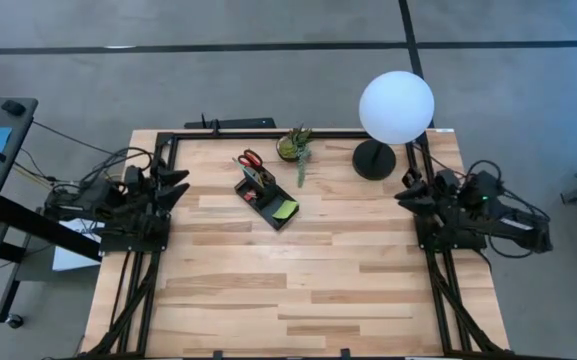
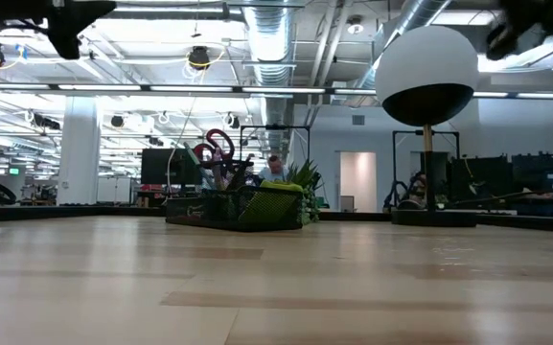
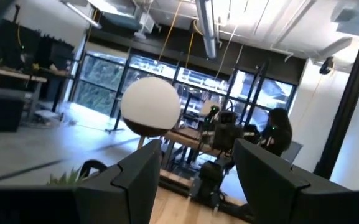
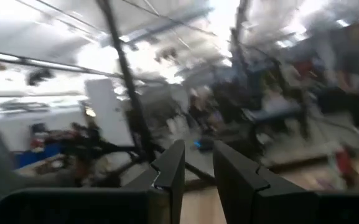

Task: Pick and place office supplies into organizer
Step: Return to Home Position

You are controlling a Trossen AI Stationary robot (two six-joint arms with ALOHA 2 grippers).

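The black organizer [image 1: 265, 194] stands on the table's far middle and also shows in the low view [image 2: 220, 211]. Red-handled scissors [image 1: 250, 159] stand in its far end, handles up [image 2: 218, 147]. A lime-green sticky pad [image 1: 286, 209] sits in its near end, tilted in the low view [image 2: 276, 203]. My left gripper [image 1: 176, 185] waits at the table's left edge, open and empty [image 3: 198, 180]. My right gripper [image 1: 406, 192] waits at the right edge, empty, with a narrow gap between its fingers [image 4: 199, 174]. Both are raised off the table.
A small green potted plant [image 1: 296, 146] stands just beyond the organizer. A lamp with a white globe [image 1: 396, 107] and a round black base [image 1: 374, 160] stands at the far right. The wooden table [image 1: 298, 290] stretches bare toward its near edge.
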